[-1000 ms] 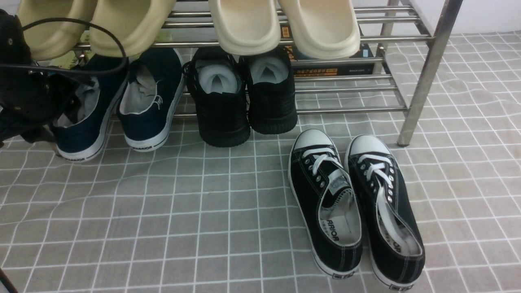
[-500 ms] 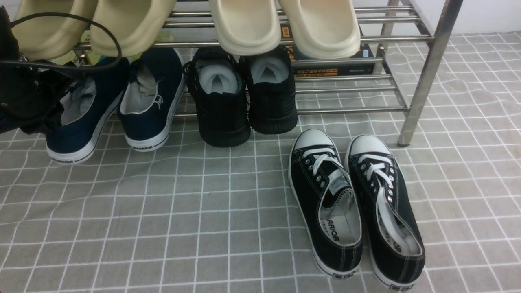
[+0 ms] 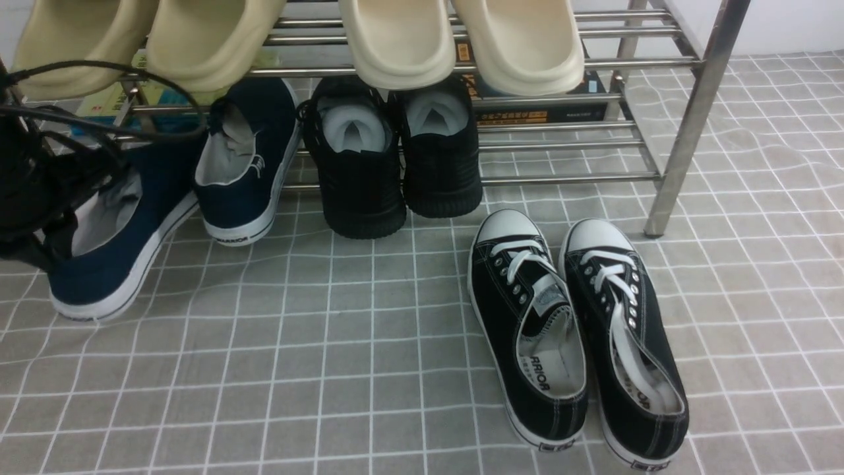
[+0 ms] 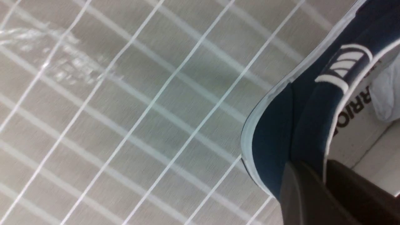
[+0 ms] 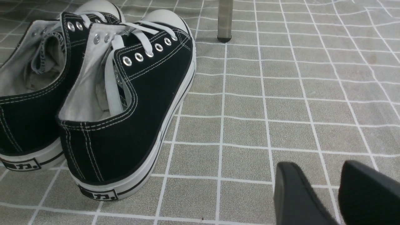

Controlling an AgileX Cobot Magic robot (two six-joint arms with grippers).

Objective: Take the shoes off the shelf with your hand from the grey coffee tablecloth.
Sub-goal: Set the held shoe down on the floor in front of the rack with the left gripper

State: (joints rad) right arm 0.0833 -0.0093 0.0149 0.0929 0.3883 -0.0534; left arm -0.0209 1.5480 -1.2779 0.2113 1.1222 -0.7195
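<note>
Two navy blue shoes show in the front view. One shoe (image 3: 244,165) rests on the steel shelf's (image 3: 692,105) lower tier, heel towards me. The other shoe (image 3: 112,264) is out in front of the shelf at the far left, its heel over the grey coffee tablecloth (image 3: 330,343). My left gripper (image 3: 59,224), black with looping cables, is shut on that shoe's side wall. In the left wrist view its gripper (image 4: 323,167) pinches the navy collar (image 4: 300,125), one finger inside, one outside. My right gripper (image 5: 325,175) hovers open above the cloth, holding nothing.
A black-and-white lace-up pair (image 3: 567,330) lies on the cloth at right of centre, close to my right gripper. All-black sneakers (image 3: 395,158) sit on the lower tier, cream slippers (image 3: 461,39) on the upper one. A shelf leg (image 5: 225,22) stands beyond the lace-ups.
My left gripper has shut on the left navy shoe and drawn it off the shelf, towards me and leftwards. The other shoes and the right gripper have not moved.
</note>
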